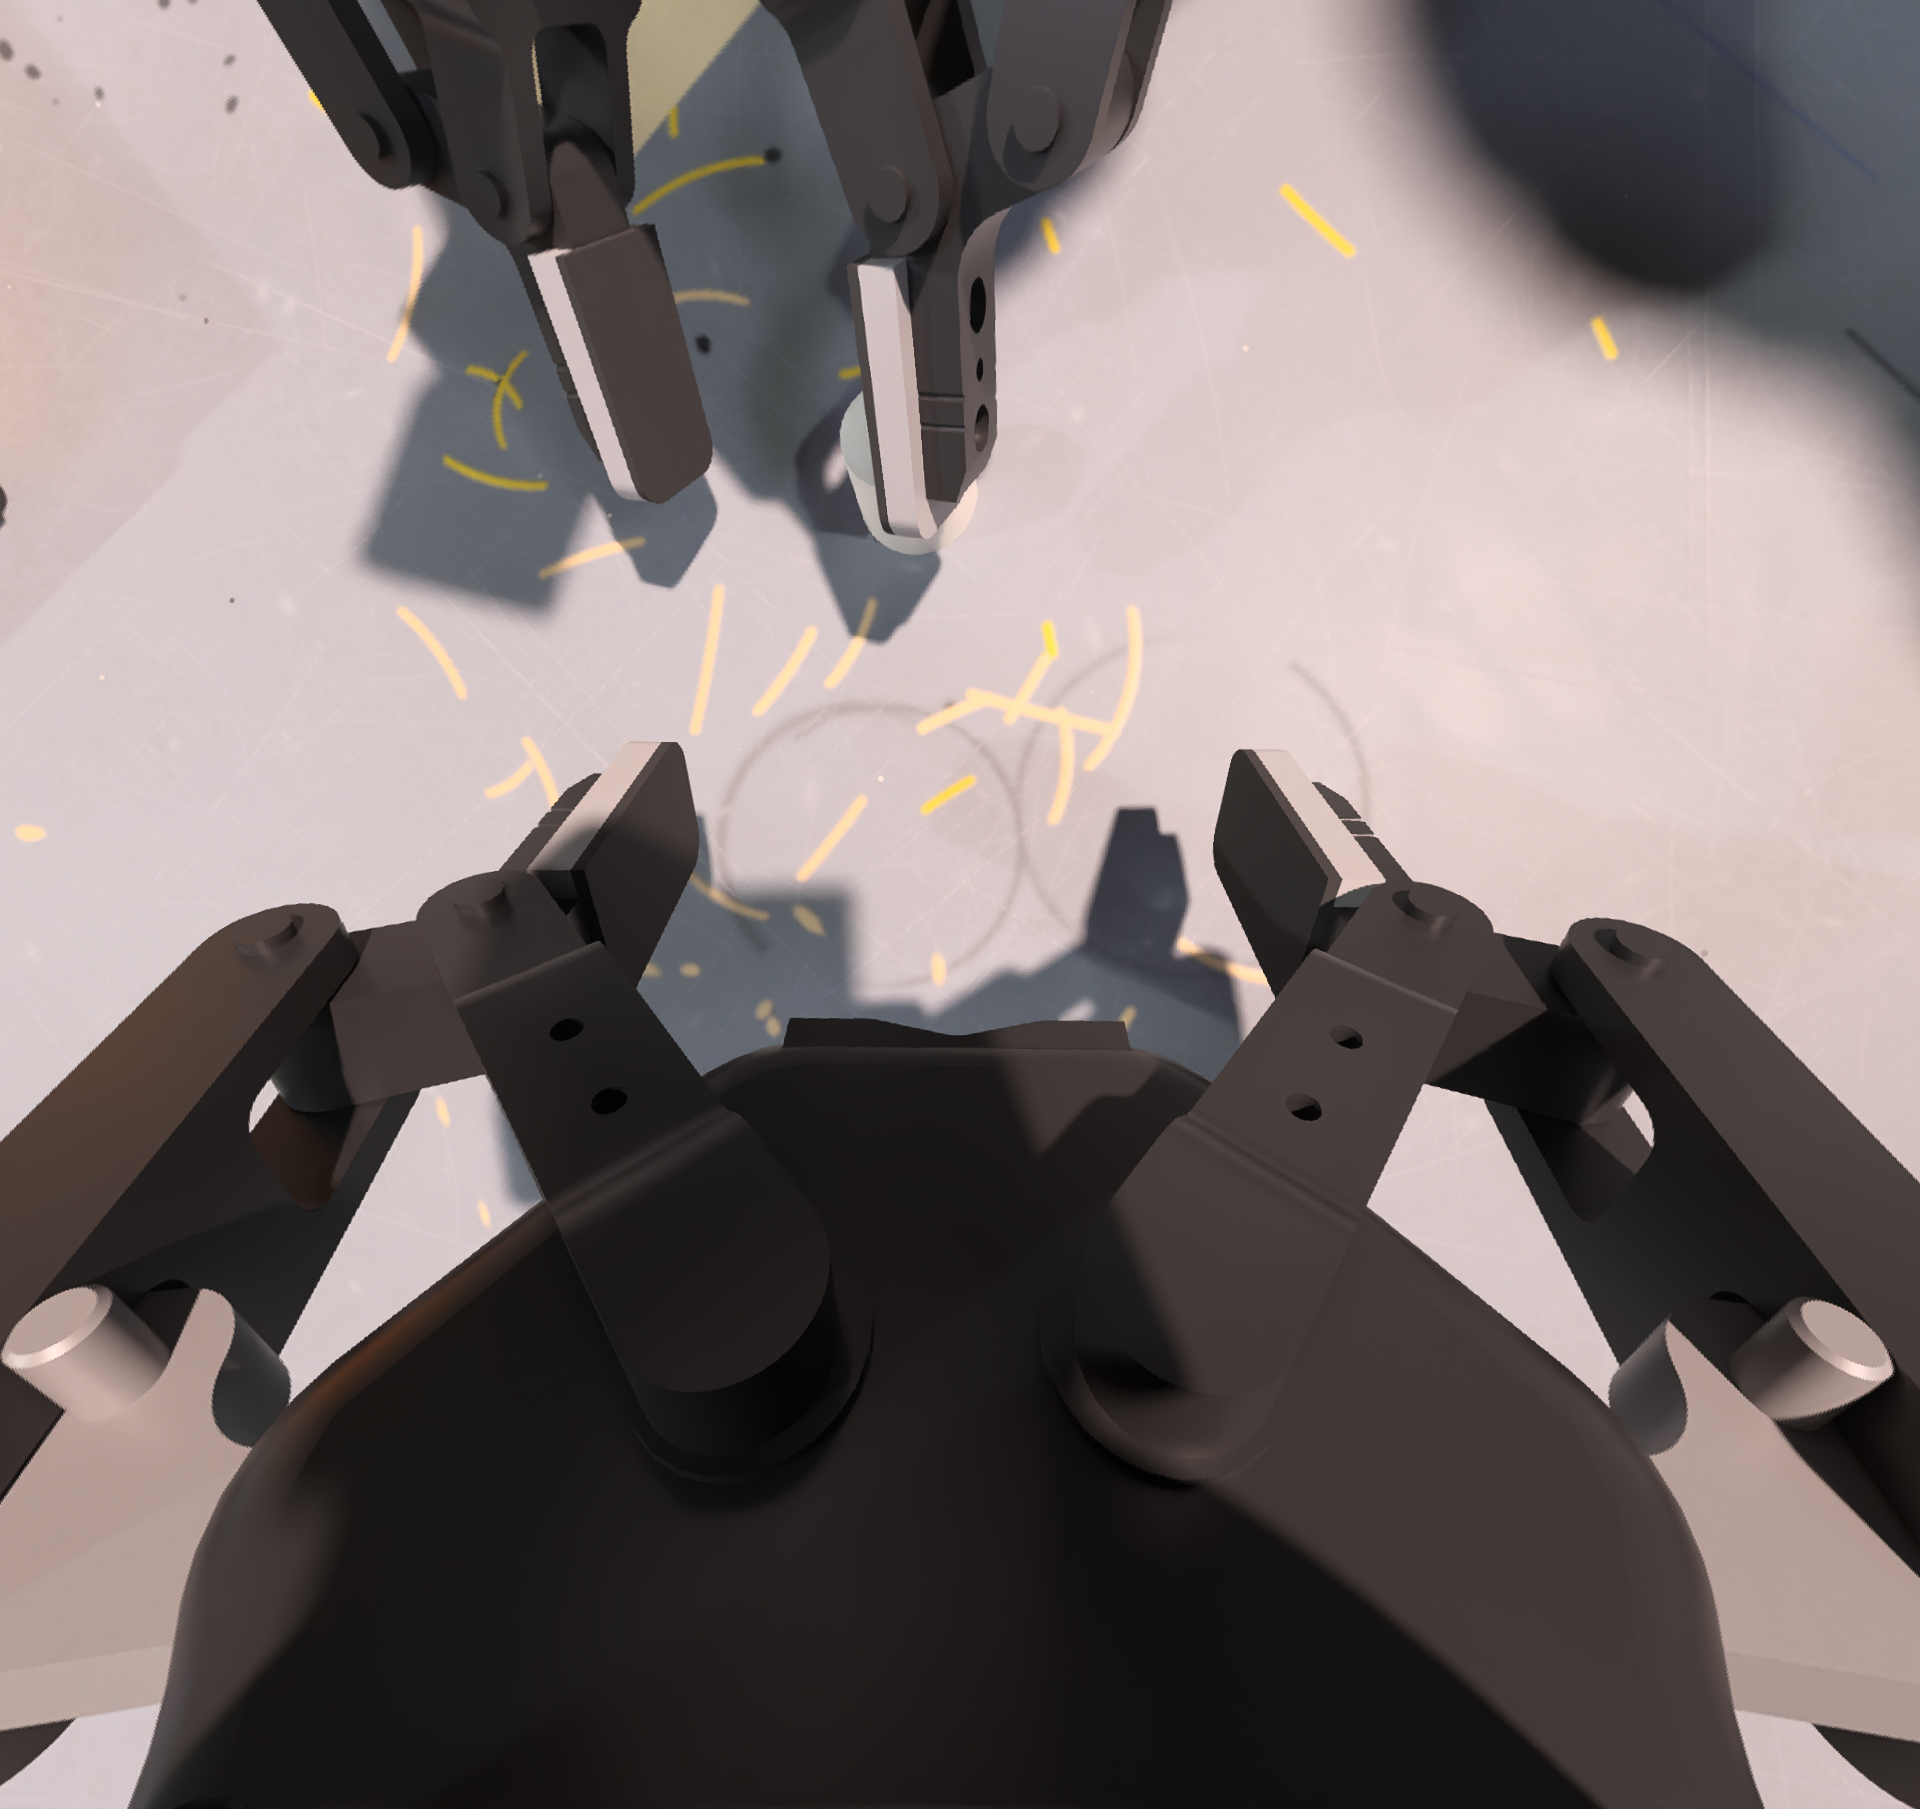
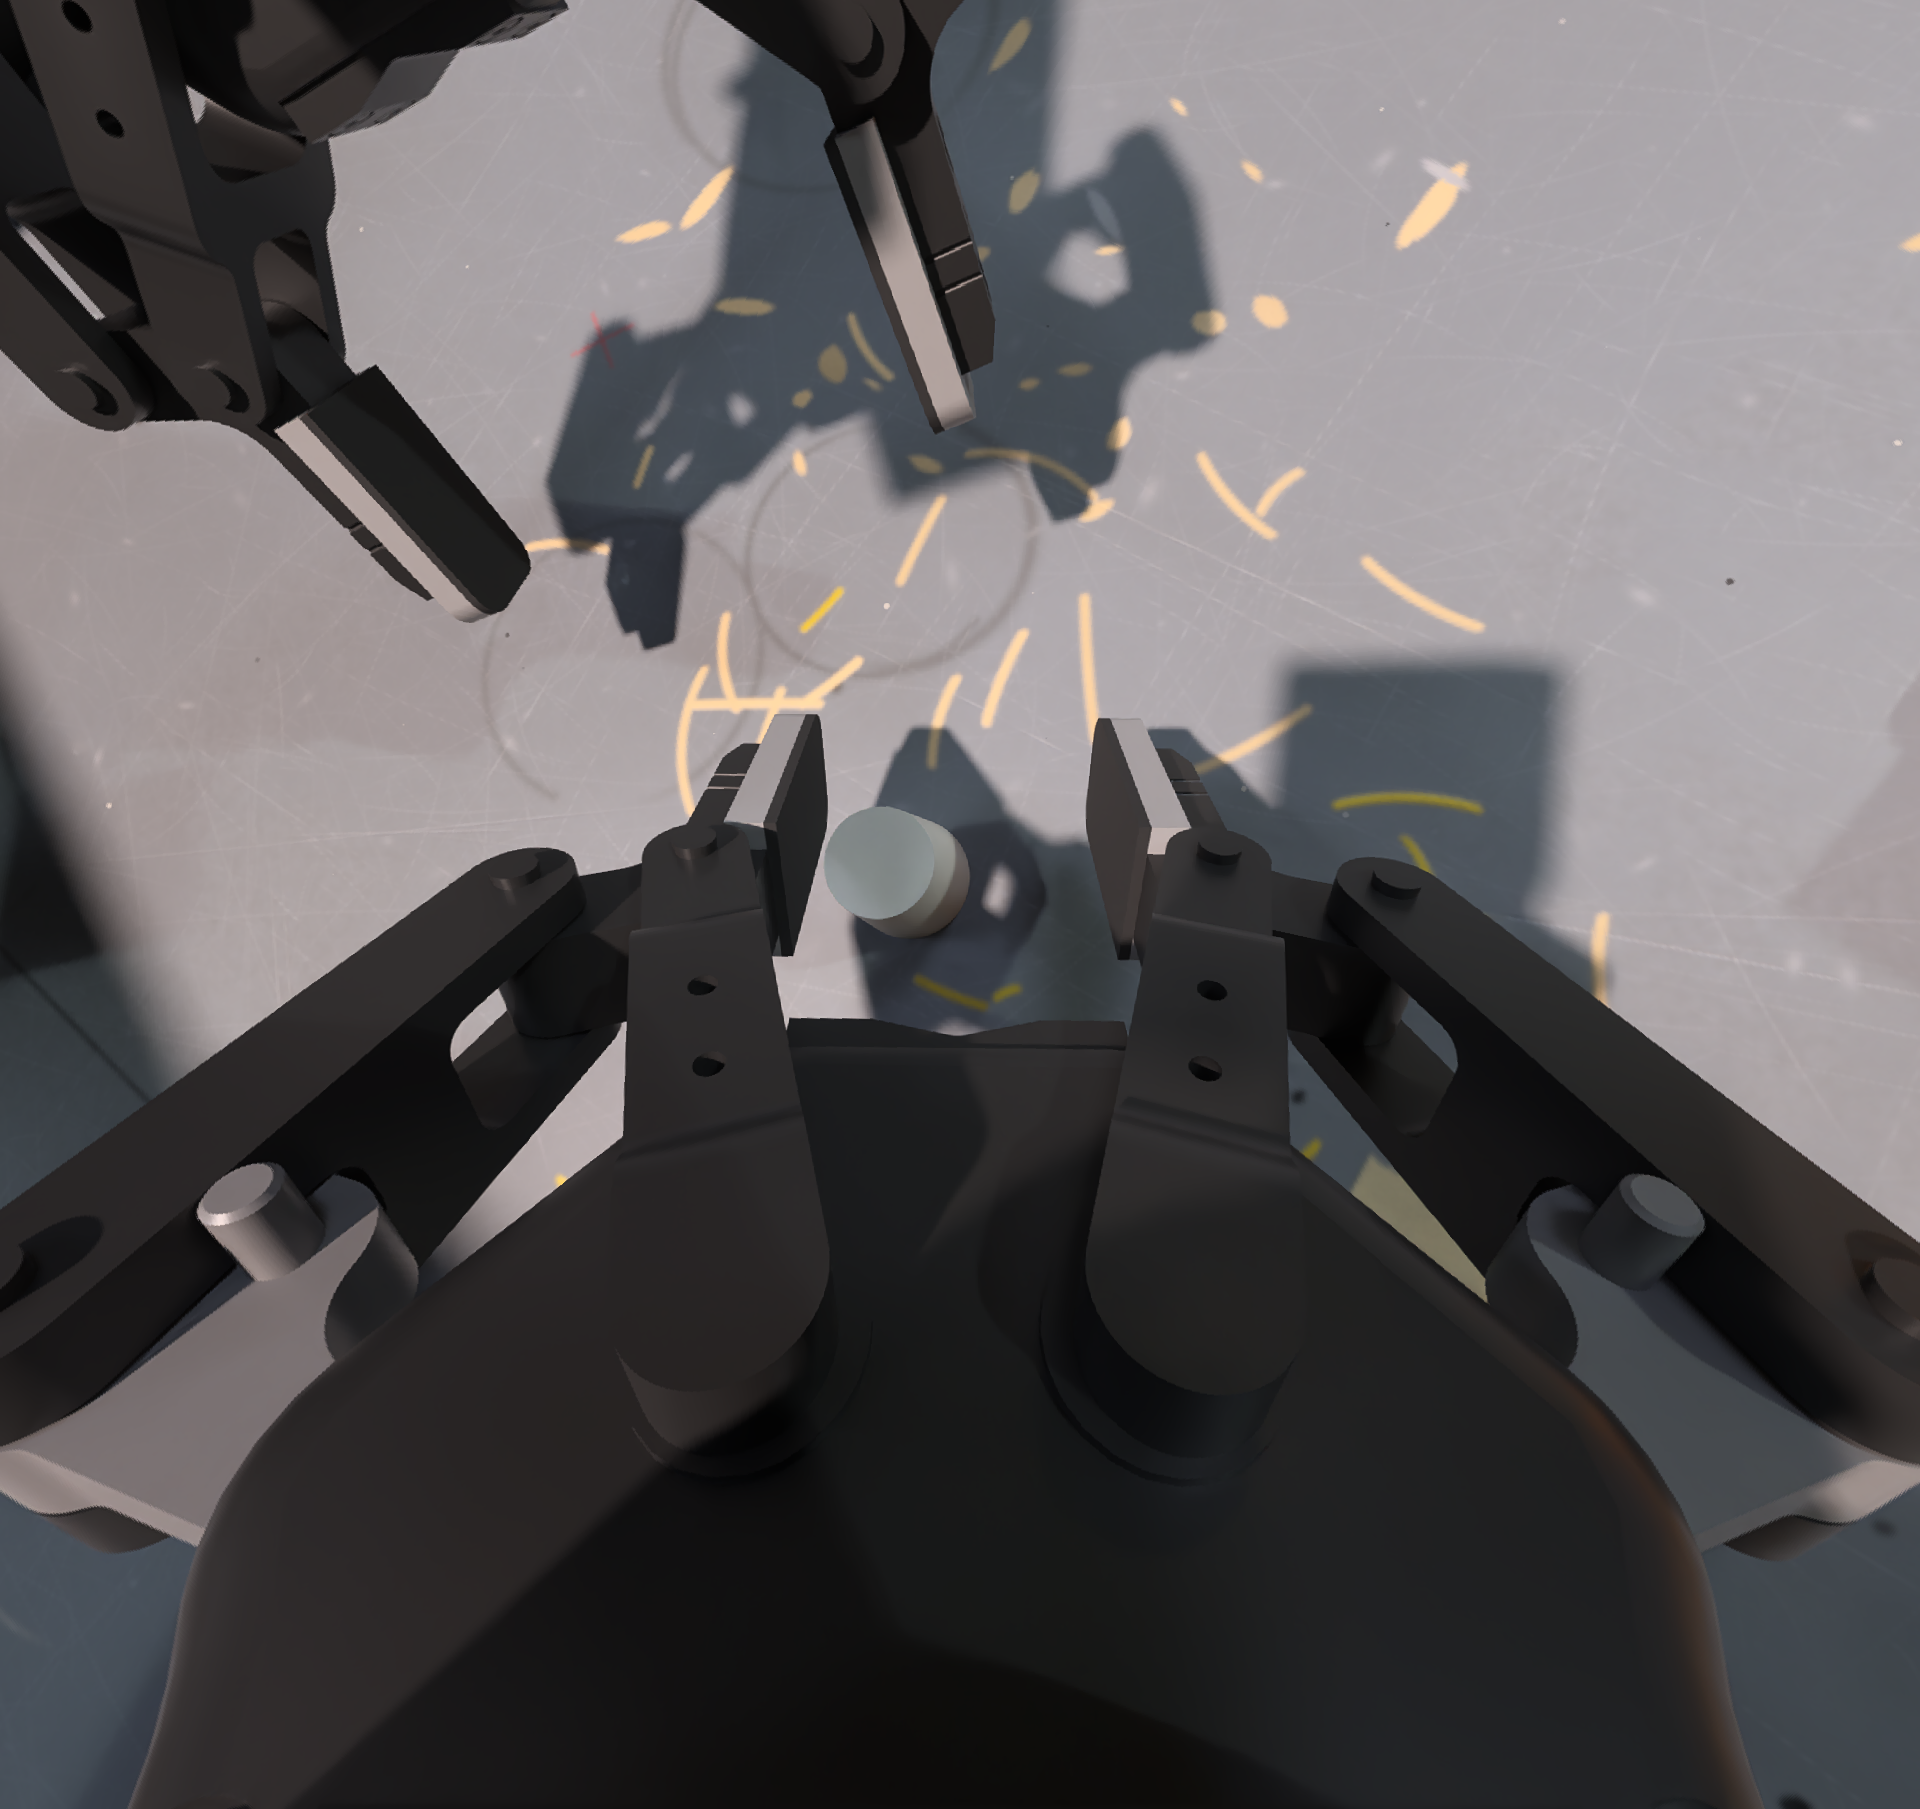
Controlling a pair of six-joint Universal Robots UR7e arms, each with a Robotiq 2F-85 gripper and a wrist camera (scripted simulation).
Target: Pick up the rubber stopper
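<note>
The pale grey tabletop [image 2: 1558, 409] looks matt and finely scratched; the small whitish cylindrical rubber stopper [image 2: 896, 874] looks smooth and dull.

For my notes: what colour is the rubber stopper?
Pale grey-white; the rubber stopper shows best in the right wrist view.

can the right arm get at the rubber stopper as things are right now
Probably yes. The rubber stopper lies on the table between the open fingers of the right tool, close to one finger, with nothing blocking it.

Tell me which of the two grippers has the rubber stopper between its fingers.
The right gripper: the pale rubber stopper lies between its open fingers, close beside one pad. The left gripper is open over bare table.
</note>
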